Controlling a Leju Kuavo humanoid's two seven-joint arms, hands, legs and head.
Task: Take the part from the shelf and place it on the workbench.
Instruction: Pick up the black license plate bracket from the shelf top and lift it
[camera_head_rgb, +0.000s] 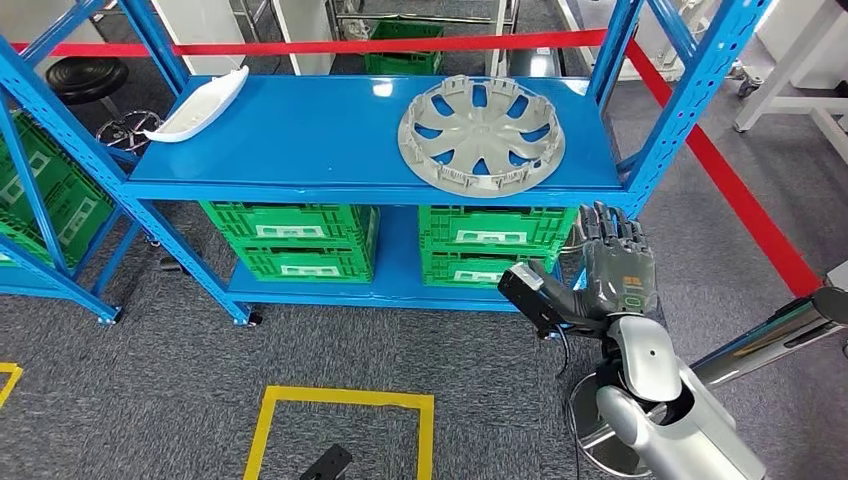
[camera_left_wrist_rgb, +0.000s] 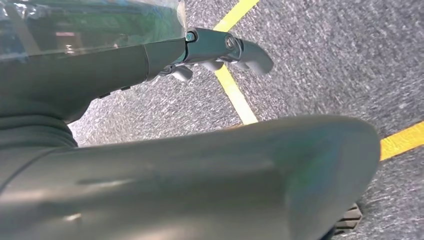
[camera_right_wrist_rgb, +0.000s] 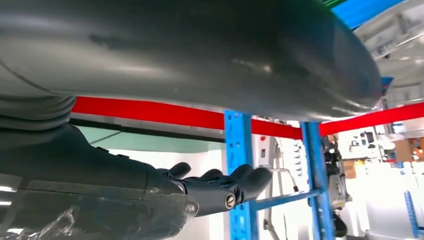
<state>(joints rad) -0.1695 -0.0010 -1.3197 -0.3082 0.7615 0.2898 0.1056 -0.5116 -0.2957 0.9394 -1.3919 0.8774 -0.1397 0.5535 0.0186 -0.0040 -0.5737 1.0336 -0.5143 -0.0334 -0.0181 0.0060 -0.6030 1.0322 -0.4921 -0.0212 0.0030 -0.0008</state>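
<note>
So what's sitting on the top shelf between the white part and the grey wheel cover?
Nothing: in the head view, the stretch of blue shelf top between the white part and the grey wheel cover is bare.

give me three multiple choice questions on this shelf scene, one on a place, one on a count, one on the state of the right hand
1. Where does the grey plastic wheel cover lie?
A. on the floor
B. on the top board of the blue metal shelf
C. in a crate

2. How many green plastic crates stand on the lower board under it?
A. two
B. four
C. six

3. What is the state of the right hand?
A. holding the cover
B. raised near the shelf, holding nothing
C. resting on a crate

Key: 1 B, the cover lies flat on the top board. 2 B, two stacks of two show. 3 B, its fingers are spread upward, short of the board's front edge.
</note>
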